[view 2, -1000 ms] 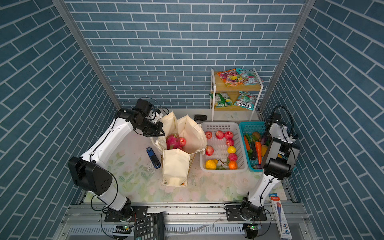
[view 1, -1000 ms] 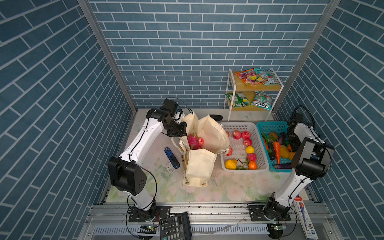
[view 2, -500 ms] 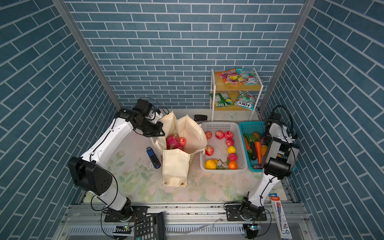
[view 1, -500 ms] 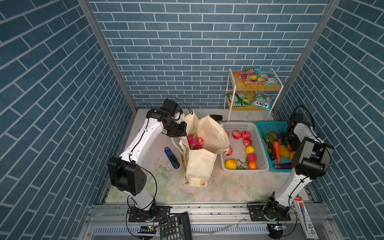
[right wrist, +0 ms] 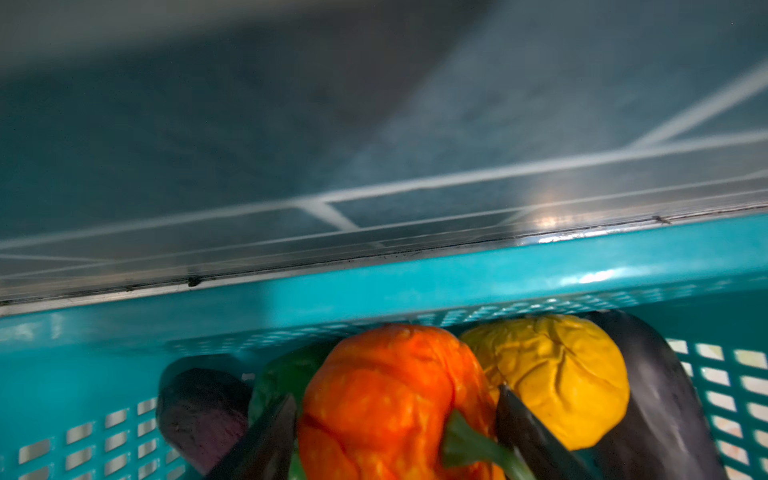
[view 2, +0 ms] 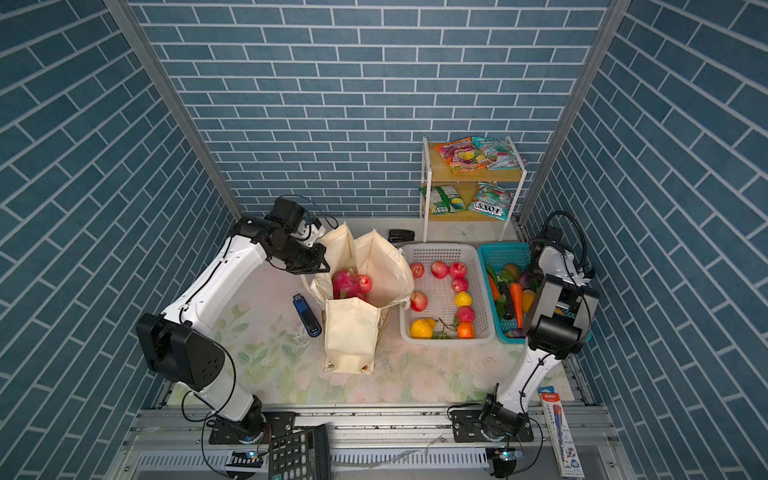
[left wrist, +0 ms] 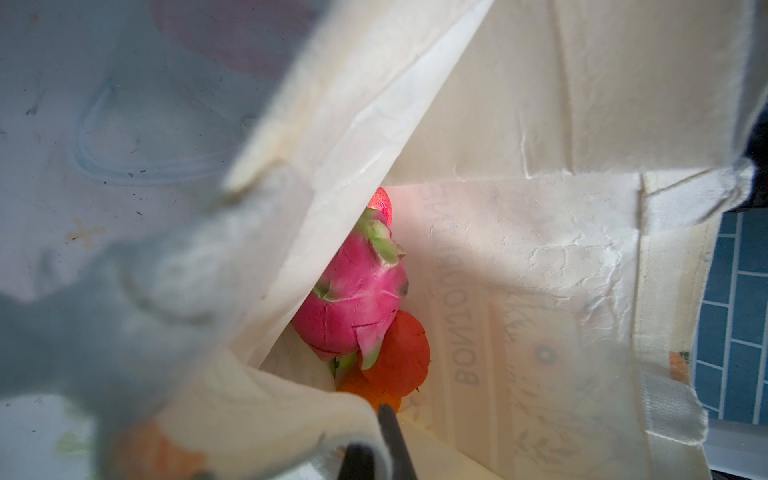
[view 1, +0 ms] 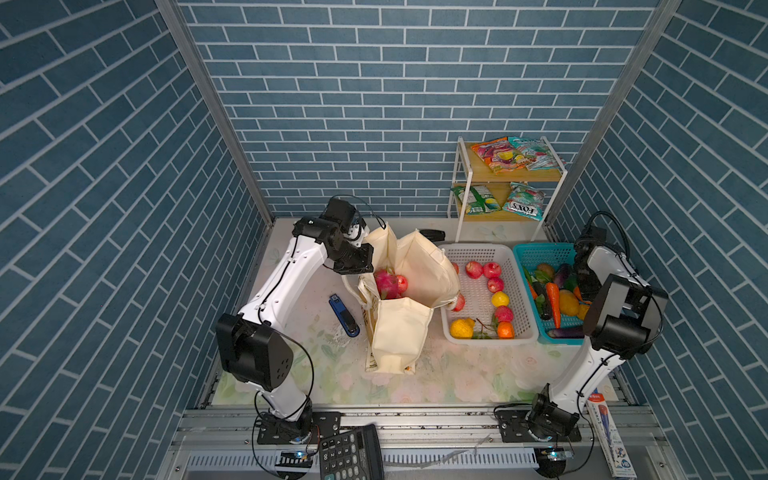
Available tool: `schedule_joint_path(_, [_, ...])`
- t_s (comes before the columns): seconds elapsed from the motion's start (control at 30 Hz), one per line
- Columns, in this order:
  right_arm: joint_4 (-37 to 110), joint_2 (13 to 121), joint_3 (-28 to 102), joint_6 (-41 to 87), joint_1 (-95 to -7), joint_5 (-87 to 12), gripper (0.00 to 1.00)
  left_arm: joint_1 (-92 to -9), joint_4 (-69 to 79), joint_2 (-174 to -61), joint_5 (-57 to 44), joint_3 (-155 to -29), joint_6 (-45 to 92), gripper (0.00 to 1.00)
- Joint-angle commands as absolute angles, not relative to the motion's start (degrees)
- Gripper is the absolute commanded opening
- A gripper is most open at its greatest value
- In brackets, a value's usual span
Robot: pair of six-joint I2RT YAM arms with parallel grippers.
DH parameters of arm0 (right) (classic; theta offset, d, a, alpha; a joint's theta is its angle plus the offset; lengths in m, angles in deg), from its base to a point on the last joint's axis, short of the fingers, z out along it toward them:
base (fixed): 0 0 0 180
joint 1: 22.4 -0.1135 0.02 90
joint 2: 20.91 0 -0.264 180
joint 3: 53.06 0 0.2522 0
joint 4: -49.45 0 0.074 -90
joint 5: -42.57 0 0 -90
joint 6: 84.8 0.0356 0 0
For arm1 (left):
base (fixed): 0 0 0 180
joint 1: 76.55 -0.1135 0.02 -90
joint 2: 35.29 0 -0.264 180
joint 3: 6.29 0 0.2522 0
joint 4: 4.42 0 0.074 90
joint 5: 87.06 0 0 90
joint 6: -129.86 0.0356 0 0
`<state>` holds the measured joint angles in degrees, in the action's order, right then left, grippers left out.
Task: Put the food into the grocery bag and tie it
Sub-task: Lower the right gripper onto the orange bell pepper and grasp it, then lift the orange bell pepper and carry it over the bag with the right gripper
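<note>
Centre tabletop point(view 1: 457, 382): tall cream canvas tote point(view 1: 401, 332), upright, mouth skyward. Inside: magenta green-scaled dragon fruit point(left wrist: 357, 299), long axis from round orange fruit point(left wrist: 401, 357) to red apple point(left wrist: 380, 201). Astride orange pepper point(right wrist: 374, 419): right claw point(right wrist: 397, 394), grip unclear. Shut on tote rim: left claw point(left wrist: 372, 432).

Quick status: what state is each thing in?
grocery bag, upright, mouth open
dragon fruit, inside grocery bag
left gripper, shut on grocery bag rim
right gripper, astride orange pepper in teal basket, grip unclear
snack packets, on shelf
</note>
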<state>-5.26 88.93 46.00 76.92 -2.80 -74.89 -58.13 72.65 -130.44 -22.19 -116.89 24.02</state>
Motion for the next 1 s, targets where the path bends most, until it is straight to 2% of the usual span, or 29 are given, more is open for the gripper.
schedule_joint_path(0.0, [-4.13, 85.88, 44.58, 77.92, -3.22, -73.88, 0.72, -57.65, 73.26, -131.62, -22.23, -117.98, 24.78, 0.05])
schedule_joint_path(0.23, [-4.41, 80.99, 43.76, 76.07, -4.7, -74.1, 0.66, -57.65, 72.58, -131.62, -22.46, -117.96, 24.75, 0.05])
schedule_joint_path(0.5, [-5.62, 74.69, 43.76, 72.27, -8.47, -75.45, 0.66, -57.65, 72.1, -131.03, -22.54, -117.37, 24.85, 0.05])
schedule_joint_path(0.97, [-7.66, 62.15, 44.63, 61.68, -24.61, -76.1, 0.66, -57.65, 71.74, -130.42, -22.72, -116.63, 25.57, 0.05])
